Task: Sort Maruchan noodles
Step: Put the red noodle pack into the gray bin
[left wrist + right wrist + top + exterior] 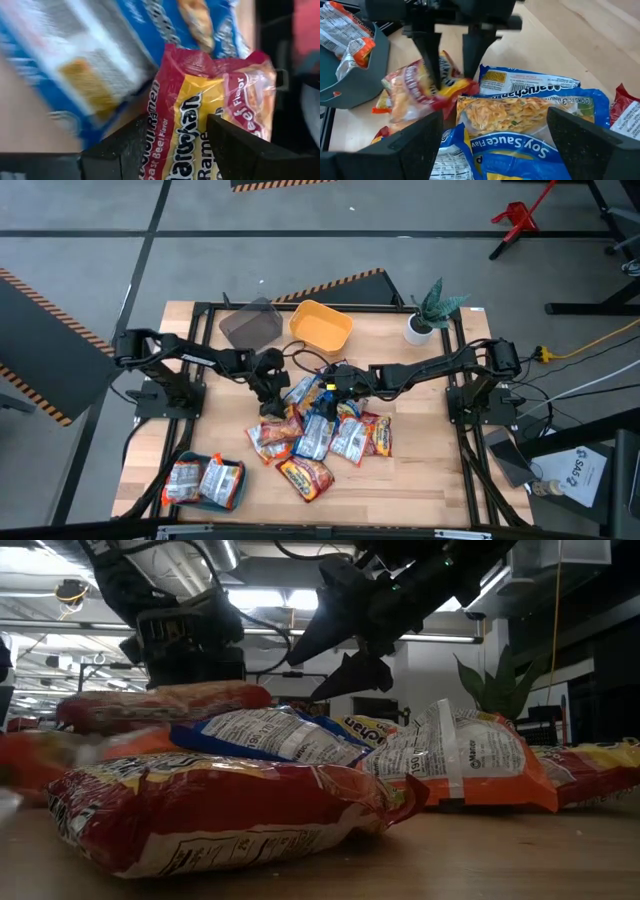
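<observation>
A heap of Maruchan noodle packets (320,435) lies mid-table, orange-red, blue-yellow and silver-white. My left gripper (270,398) stands at the heap's left edge, part open around an orange-red beef-flavour packet (200,100). My right gripper (335,385) hovers open over the heap's far side, above a blue soy-sauce packet (520,125) that lies flat on other packets. Two silver-white packets (203,480) lie in the teal bin (238,492). My left gripper (177,122) has the orange-red packet between its two part-open fingers (125,150), near one crimped end (452,87). The fingers (432,55) come from above, at a slant, across the packet. In the low view the packet (165,705) sits about level atop the heap; whether it is lifted clear does not show.
A grey bin (252,325) and a yellow bin (320,328) stand at the far edge, and a potted plant (430,315) at the far right corner. Bare wood (430,470) shows to the right of the heap and along the near edge.
</observation>
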`<action>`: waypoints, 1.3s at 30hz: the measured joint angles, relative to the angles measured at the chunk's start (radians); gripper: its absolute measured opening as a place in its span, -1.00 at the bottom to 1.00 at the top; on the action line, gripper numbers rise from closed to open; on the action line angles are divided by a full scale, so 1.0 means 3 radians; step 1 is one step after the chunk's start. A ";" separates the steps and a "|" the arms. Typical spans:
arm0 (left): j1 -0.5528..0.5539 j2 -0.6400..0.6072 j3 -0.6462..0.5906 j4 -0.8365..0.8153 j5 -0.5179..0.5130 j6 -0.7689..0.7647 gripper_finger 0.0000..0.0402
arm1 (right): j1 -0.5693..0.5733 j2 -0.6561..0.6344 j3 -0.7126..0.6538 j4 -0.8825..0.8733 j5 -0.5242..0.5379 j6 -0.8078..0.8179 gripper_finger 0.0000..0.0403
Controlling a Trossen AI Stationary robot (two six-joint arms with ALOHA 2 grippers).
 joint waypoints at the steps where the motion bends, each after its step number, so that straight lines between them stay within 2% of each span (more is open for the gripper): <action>1: -0.0006 0.0023 -0.0001 0.0037 0.0082 -0.0016 0.00 | 0.0000 0.0000 0.0000 0.0000 0.0000 -0.0002 0.69; 6: -0.0003 0.0076 -0.0001 0.0165 0.0299 -0.0019 -0.01 | 0.0000 0.0000 0.0000 0.0000 0.0063 -0.0040 0.69; 12: -0.0010 0.0075 -0.0001 0.0176 0.0277 -0.0011 -0.17 | 0.0000 0.0000 0.0000 -0.0003 0.0080 -0.0073 0.69; 17: -0.0087 0.0075 0.0000 0.0177 0.0143 0.0052 -0.42 | 0.0000 0.0000 0.0000 -0.0004 0.0095 -0.0072 0.69; 24: -0.0170 0.0075 0.0000 0.0180 0.0055 0.0054 -0.94 | 0.0006 0.0000 0.0000 -0.0004 0.0095 -0.0070 0.69; 31: -0.0149 -0.0015 0.0000 0.0183 0.0121 -0.0329 -0.99 | 0.0006 0.0000 0.0000 -0.0004 0.0097 -0.0067 0.69; 39: 0.0042 -0.0482 0.0000 0.0137 0.0283 -0.0945 -1.00 | 0.0006 0.0000 0.0000 -0.0004 0.0099 -0.0066 0.69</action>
